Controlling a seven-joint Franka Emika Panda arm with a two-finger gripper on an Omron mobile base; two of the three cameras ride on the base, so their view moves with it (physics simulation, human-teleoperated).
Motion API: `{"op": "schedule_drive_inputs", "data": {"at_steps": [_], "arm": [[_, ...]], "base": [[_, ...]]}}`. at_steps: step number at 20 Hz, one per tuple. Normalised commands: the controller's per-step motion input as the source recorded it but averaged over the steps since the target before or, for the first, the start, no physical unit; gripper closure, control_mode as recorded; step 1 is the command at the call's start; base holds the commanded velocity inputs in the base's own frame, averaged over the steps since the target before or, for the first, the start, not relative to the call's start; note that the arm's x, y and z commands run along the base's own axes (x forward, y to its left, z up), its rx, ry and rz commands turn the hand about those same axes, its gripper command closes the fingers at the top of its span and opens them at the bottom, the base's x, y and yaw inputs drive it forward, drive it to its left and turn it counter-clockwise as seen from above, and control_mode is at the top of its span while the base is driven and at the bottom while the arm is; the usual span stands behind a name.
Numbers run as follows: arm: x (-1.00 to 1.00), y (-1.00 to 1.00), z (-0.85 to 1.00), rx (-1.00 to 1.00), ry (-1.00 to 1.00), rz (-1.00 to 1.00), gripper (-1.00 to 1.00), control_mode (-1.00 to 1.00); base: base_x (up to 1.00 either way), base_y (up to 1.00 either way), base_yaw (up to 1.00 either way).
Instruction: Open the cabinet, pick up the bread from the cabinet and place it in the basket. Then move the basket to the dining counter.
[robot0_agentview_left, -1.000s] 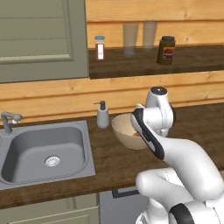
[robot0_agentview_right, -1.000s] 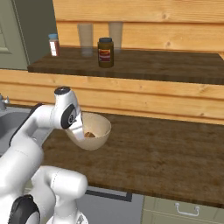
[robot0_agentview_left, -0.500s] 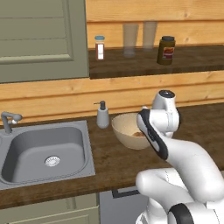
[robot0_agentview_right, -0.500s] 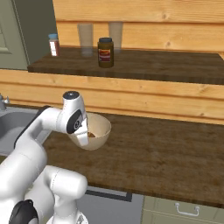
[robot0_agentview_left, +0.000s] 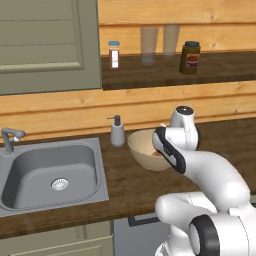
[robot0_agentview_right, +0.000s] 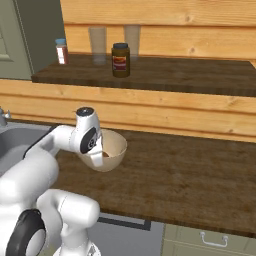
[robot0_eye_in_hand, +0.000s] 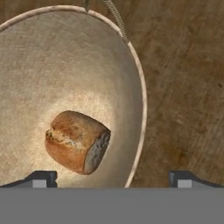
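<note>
We see the bread (robot0_eye_in_hand: 76, 141) lying on the bottom of the basket (robot0_eye_in_hand: 131, 74), which stands on the dark wooden worktop (robot0_agentview_right: 190, 170) just right of the soap dispenser (robot0_agentview_left: 117, 131) and sink (robot0_agentview_left: 50, 172). The gripper (robot0_eye_in_hand: 111, 177) hangs over the basket's rim, its 2 fingertips spread wide and holding nothing; 1 tip seems to sit inside the rim and 1 outside.
</note>
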Motion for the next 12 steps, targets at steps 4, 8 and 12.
{"op": "schedule_drive_inputs", "data": {"at_steps": [4, 8, 12], "arm": [[0.09, 0.00, -0.34, 0.00, 0.01, 0.00, -1.00, -1.00], [0.00, 0.00, -0.35, 0.00, 0.00, 0.00, -1.00, -1.00], [0.00, 0.00, -0.35, 0.01, 0.00, 0.00, -1.00, -1.00]], "base": [[0.00, 0.00, 0.00], [0.00, 0.00, 0.00], [0.00, 0.00, 0.00]]}}
